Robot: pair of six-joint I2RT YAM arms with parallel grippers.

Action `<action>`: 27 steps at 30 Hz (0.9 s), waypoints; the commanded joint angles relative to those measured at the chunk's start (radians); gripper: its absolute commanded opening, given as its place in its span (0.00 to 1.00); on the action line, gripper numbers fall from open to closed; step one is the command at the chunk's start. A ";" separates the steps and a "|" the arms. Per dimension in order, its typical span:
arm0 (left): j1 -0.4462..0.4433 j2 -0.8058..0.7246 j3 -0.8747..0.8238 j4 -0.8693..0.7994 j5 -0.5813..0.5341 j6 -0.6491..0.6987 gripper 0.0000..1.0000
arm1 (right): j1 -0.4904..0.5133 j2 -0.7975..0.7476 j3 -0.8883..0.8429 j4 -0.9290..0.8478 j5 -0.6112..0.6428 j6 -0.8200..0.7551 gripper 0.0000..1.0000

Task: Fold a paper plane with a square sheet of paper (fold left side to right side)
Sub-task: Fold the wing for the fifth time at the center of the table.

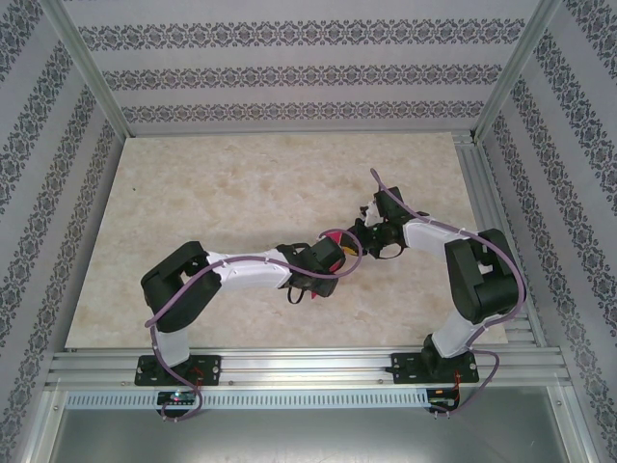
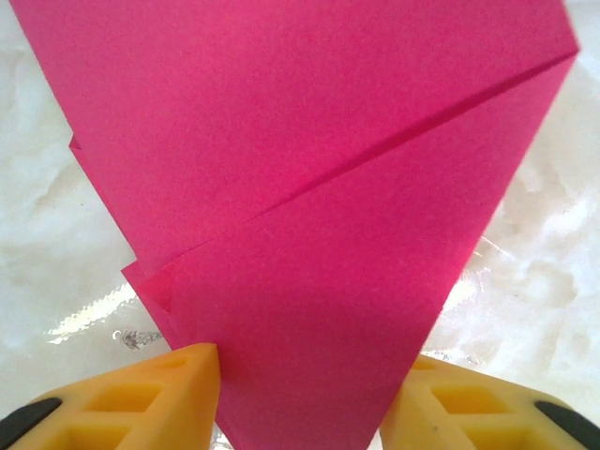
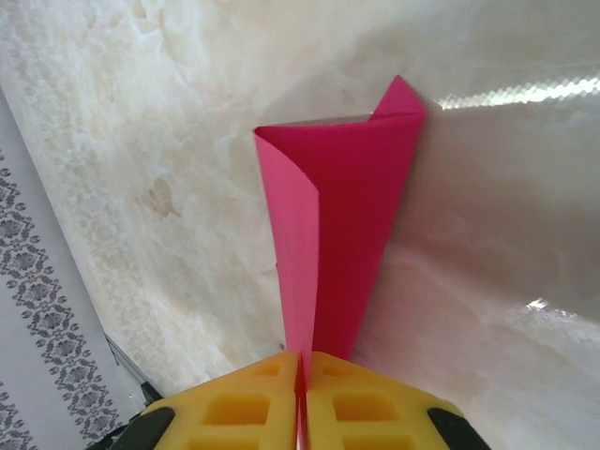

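Fingers (image 3: 248,398) of the right claw (image 3: 300,364) are yellow and pressed together, with the narrow end of the sheet of paper (image 3: 347,216) pinched between them. From this grip the magenta sheet widens away from the claw as a long wedge. Its left layer curls up a little and does not lie flat on the layer beside it. At the far right corner a small point sticks out past the far edge. Around the sheet is the pale marbled worktop (image 3: 141,141), and a shadow falls on it just right of the sheet. Whether the far end touches the worktop I cannot tell.

The left claw (image 2: 305,370) stands about half wide. Its two yellow fingers (image 2: 173,380) are apart, and the pointed end of the sheet (image 2: 309,187) comes down between them. The finger on the left of that picture touches the paper's edge, and the other is just beside the opposite edge. They flank the sheet and do not pinch its faces. Beyond the fingers the sheet spreads wide. A slanted flap edge crosses it from upper right to lower left, where more layers peek out.

From the top camera, a small piece of the sheet (image 1: 333,237) shows between the two wrists, near the middle of the worktop (image 1: 241,183). The left arm (image 1: 241,270) reaches to it from the left and the right arm (image 1: 472,270) from the right.
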 commanded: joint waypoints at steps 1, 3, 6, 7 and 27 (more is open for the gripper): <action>-0.002 0.008 -0.010 0.000 -0.016 0.010 0.44 | 0.014 0.019 0.030 -0.017 0.017 -0.021 0.12; -0.002 0.008 -0.010 0.001 -0.015 0.008 0.41 | 0.014 0.019 0.038 -0.032 0.028 -0.033 0.15; -0.001 0.009 -0.010 0.003 -0.012 0.008 0.36 | 0.014 0.016 0.052 -0.059 0.044 -0.055 0.21; -0.001 0.011 -0.010 0.004 -0.012 0.007 0.35 | 0.012 0.013 0.057 -0.071 0.051 -0.062 0.22; 0.129 -0.088 -0.113 0.204 0.249 -0.072 0.09 | 0.005 -0.146 -0.105 0.024 0.072 -0.124 0.44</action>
